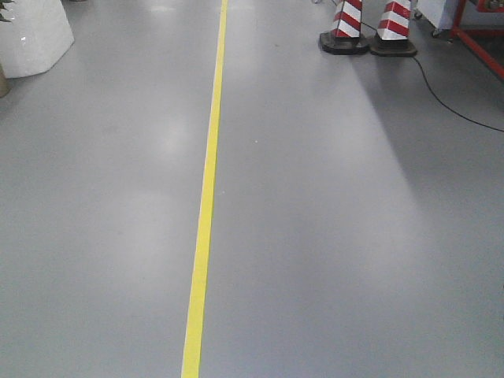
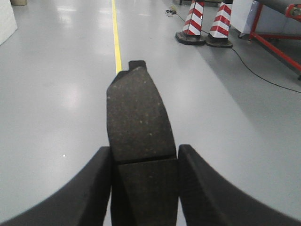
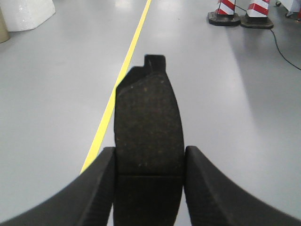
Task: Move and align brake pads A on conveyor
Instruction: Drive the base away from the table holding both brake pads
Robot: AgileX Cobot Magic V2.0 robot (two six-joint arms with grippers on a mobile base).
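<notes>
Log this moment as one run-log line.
left end effector: shut on left brake pad | right end effector: shut on right brake pad | conveyor: not in view | front view: floor, yellow line, striped cones

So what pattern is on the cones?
The cones have red and white diagonal stripes; left wrist view.

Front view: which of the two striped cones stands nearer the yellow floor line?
The left-hand cone, as pictured; the right-hand cone stands beyond it, toward the red frame.

A factory hall, with glossy grey floor (image 1: 331,236), yellow line (image 1: 206,197) down the centre, striped cones (image 1: 344,27) and red frame (image 1: 482,41) upper right.
</notes>
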